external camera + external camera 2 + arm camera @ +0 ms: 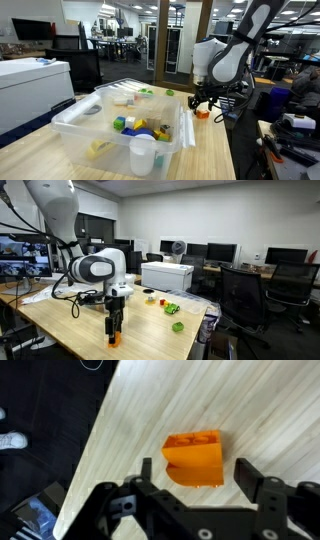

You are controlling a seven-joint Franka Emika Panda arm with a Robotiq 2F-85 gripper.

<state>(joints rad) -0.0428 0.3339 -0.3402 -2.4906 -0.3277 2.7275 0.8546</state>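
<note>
An orange block (195, 458) with a curved face lies on the wooden table (260, 410). In the wrist view my gripper (196, 468) hangs right over it, one finger on each side of the block. A small gap shows between each finger and the block, so the jaws stand open and touch nothing. In both exterior views the gripper (203, 103) (113, 328) points straight down, low over the orange block (202, 114) (113, 339), near one end of the table.
A clear plastic bin (75, 125) holding several small coloured toys stands close by, with a white cup (143, 155) inside it. Green pieces (178, 327) lie on the table. The table edge (95, 435) runs beside the block. Office chairs (245, 295) stand around.
</note>
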